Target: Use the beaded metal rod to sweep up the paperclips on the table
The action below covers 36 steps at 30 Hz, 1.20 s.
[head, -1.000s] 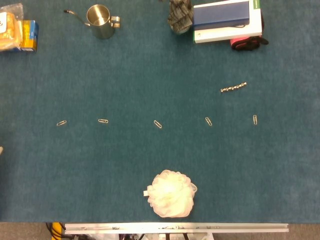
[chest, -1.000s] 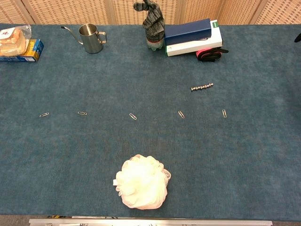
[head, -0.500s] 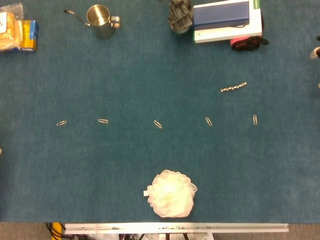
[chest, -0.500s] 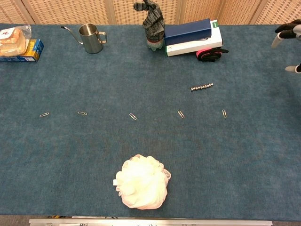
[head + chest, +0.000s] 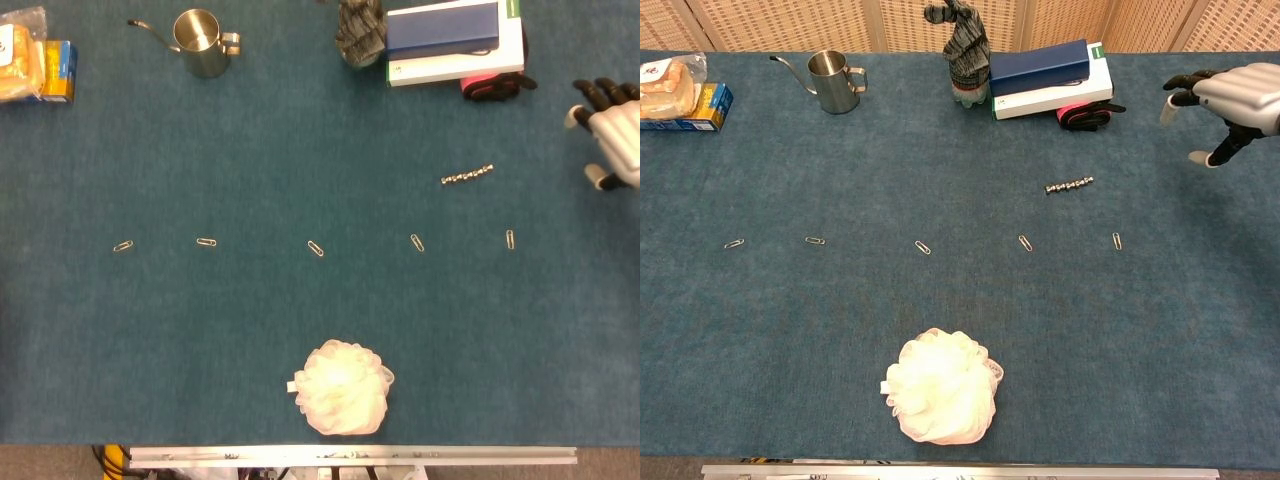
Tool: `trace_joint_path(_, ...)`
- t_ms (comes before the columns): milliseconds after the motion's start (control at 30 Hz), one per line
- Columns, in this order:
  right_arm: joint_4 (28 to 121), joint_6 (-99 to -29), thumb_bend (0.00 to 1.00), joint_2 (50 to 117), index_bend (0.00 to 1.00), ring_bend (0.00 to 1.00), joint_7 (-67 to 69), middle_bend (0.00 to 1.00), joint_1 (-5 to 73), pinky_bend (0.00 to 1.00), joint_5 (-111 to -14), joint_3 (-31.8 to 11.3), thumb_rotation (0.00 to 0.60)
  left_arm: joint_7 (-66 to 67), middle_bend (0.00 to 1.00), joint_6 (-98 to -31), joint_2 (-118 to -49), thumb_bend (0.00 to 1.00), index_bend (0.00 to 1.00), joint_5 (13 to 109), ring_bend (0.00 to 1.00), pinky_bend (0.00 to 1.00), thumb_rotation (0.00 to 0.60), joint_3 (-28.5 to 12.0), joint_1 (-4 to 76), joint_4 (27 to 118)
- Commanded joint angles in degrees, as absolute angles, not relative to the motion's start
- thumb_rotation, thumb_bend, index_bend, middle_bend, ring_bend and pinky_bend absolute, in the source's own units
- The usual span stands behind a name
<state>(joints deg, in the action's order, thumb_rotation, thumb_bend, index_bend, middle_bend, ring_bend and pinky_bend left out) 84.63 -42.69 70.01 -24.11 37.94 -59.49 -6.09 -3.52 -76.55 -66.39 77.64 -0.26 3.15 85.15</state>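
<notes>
Right hand (image 5: pixel 612 130) empty, fingers spread, at table's right edge; rod (image 5: pixel 467 175) lies well to its left, long axis near-horizontal; paperclips (image 5: pixel 315 248) in row below rod.

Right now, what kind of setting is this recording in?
Probably a staged lab tabletop: blue felt-covered table, wicker screen panels behind, and unrelated props like a metal pitcher and bath pouf.

1. Five paperclips (image 5: pixel 315 248) lie in a row across the counter (image 5: pixel 250 330).
2. The rod (image 5: pixel 467 175) lies behind the row's right end.
3. The right robot hand (image 5: pixel 612 135) hovers right of the rod.
4. A sponge (image 5: pixel 343 387) sits at the front edge.
</notes>
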Motion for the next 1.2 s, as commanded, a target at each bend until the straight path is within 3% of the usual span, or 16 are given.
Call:
trace_joint_path(33,83.2,-42.1,0.34,71.9,0.29,0.0,-24.2,0.06,38.8,0.13,-59.2,-5.5,0.6,-3.7,0.4,-76.7,-66.4,0.14,0.49,77.7,0.29,0.35,0.6,-0.2,3.0,85.1)
trace_joint_path(833,76.0,-41.2,0.36,81.6,0.3,0.0,-25.1,0.06,43.7,0.1,-57.8,-5.0,0.6,-5.4,0.4,-76.8,-66.2,0.14,0.49,77.6,0.29,0.35,0.6,-0.1,1.8,83.7)
trace_joint_path(1200,76.1,-40.5,0.24,82.2,0.35,0.0,-28.0,0.06,46.0,0.09,-54.9,-4.5,0.6,-6.0,0.4,-76.8,-66.1,0.14,0.49,77.7,0.29,0.35,0.6,-0.1,1.6,83.3)
